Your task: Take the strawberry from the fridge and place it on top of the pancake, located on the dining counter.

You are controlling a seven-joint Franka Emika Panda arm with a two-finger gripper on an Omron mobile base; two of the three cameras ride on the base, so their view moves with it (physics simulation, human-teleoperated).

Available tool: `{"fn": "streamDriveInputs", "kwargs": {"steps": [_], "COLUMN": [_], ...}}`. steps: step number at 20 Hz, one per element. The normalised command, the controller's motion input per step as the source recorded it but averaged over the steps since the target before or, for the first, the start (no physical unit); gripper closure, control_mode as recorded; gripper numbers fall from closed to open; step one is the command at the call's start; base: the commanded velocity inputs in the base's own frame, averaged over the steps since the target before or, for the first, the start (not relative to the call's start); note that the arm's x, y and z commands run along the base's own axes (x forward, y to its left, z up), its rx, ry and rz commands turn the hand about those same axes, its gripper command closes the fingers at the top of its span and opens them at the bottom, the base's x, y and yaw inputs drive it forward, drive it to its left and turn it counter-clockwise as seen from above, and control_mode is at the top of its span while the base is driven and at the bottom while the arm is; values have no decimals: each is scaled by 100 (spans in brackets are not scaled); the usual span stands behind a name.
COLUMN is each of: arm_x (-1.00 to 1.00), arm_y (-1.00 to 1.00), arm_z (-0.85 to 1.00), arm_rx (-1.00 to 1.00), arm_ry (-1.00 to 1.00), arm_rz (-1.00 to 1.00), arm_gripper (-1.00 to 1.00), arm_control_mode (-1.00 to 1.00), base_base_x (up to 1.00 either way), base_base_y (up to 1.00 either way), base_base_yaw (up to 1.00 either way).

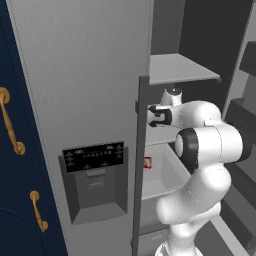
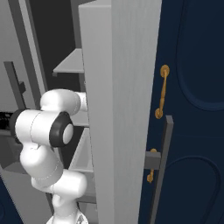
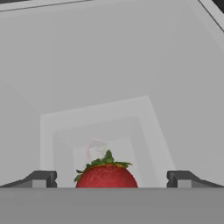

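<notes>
In the hand view the strawberry [image 3: 106, 176], bright red with a green leafy cap, sits on a pale grey shelf [image 3: 109, 65] inside the fridge [image 1: 85, 75]. My gripper [image 3: 111, 179] is open, with one dark fingertip [image 3: 41, 178] on each side of the fruit and a clear gap between each tip and it. From the base views the white arm [image 1: 205, 145] reaches into the open fridge compartment, and the hand passes behind the door edge. The pancake and the dining counter are out of view.
A small red-and-white packet [image 1: 148, 163] lies in a lower fridge drawer. The shut fridge door carries a black-panelled dispenser [image 1: 95, 175]. The open door [image 2: 120, 109] stands close on the arm's right. Navy cabinets with brass handles [image 1: 7, 120] flank the fridge.
</notes>
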Motion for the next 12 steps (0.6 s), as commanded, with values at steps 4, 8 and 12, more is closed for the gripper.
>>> {"fn": "streamDriveInputs", "kwargs": {"steps": [4, 8, 12], "arm_x": [2, 0, 0], "arm_y": [0, 0, 1], "arm_z": [-22, -30, -26], "arm_rx": [0, 0, 0], "arm_ry": [8, 12, 8], "arm_rz": [0, 0, 0], "arm_gripper": [-100, 100, 100], "arm_control_mode": [-100, -100, -100], "base_base_x": [0, 0, 0], "base_base_y": [0, 0, 0], "base_base_yaw": [0, 0, 0]}}
